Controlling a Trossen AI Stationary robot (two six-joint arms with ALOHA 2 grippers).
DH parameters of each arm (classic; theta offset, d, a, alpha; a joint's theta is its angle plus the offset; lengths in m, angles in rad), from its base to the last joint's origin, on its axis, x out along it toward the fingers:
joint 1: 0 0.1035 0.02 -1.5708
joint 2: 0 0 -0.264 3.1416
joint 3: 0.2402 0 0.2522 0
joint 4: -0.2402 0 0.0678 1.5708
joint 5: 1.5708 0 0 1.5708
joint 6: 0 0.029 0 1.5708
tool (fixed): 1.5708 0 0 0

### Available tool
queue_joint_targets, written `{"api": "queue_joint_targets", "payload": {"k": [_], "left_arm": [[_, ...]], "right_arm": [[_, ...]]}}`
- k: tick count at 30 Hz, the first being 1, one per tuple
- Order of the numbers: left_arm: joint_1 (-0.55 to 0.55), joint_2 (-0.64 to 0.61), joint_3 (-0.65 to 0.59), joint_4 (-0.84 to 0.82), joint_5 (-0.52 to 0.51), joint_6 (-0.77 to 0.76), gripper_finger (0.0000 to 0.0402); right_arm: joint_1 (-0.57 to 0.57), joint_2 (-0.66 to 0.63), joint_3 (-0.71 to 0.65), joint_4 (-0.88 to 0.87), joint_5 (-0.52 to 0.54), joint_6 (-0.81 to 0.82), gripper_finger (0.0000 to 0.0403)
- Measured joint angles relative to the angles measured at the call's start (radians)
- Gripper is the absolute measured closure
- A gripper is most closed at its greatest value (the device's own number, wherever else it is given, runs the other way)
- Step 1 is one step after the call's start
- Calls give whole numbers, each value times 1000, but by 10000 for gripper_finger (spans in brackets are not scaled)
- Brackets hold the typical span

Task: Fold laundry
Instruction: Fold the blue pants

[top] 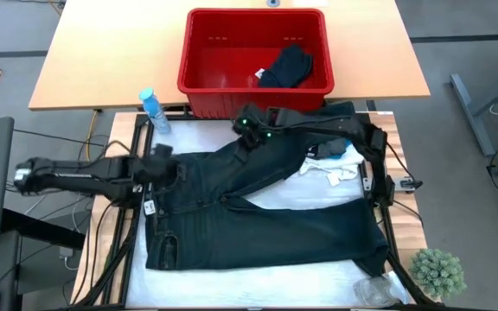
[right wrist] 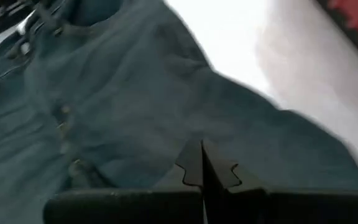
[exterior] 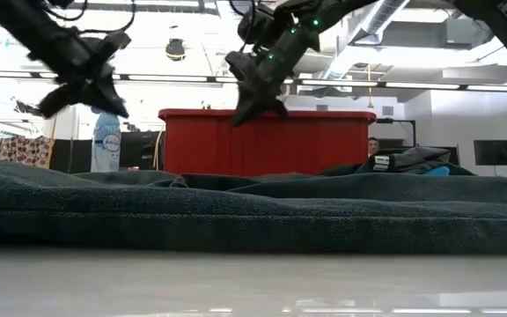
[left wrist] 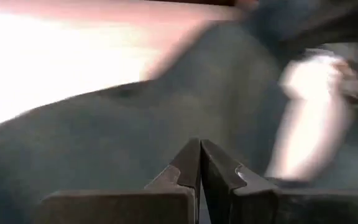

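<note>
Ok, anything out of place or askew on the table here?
The dark trousers lie splayed, one leg angled up over other clothes. A white garment sits bunched beside that leg. A spray bottle lies tipped at the table's edge.

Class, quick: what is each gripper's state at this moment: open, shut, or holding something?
Left gripper: shut, holding nothing, above the long dark denim trousers.
Right gripper: shut, holding nothing, above the same trousers.
</note>
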Motion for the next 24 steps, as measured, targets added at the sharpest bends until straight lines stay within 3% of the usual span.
{"api": "queue_joint_targets", "payload": {"k": [3,5,12,18,24], "left_arm": [[140,32,2,238,245,178,402],[213,80,2,328,330,232,402],[432,325,1,361,574,341,402],[512,521,18,519,642,436,401],[538,713,182,387,701,635,401]], "right_arm": [[30,-39,-2,-15,-8,21,386],[49,-100,-1,-20,-4,19,386],[75,-264,2,-130,90,15,386],[100,-275,-18,-179,158,14,386],[139,-250,-60,-155,158,32,386]]}}
